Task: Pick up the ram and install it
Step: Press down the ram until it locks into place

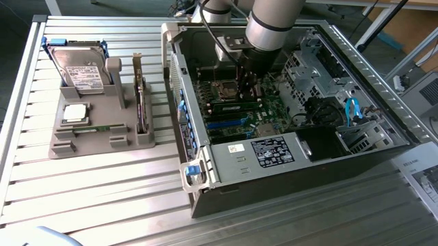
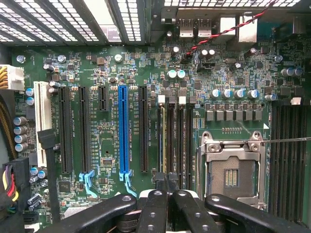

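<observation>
long thin green ram (image 2: 164,141) seated edge-on in its slot

Ribbed brushed-metal table (image 1: 102,189), matt grey plastic holder (image 1: 96,136), glossy green motherboard (image 2: 112,73).

Arm (image 1: 274,23) comes in from top of exterior view, wrist pointing nearly straight down, grey-and-silver upper link above black wrist section. Gripper (image 1: 247,84) hangs low w/ jaws shut, tips together. Wrist view: black linkage bars of gripper (image 2: 166,187) converge to closed tips at centre.
</observation>
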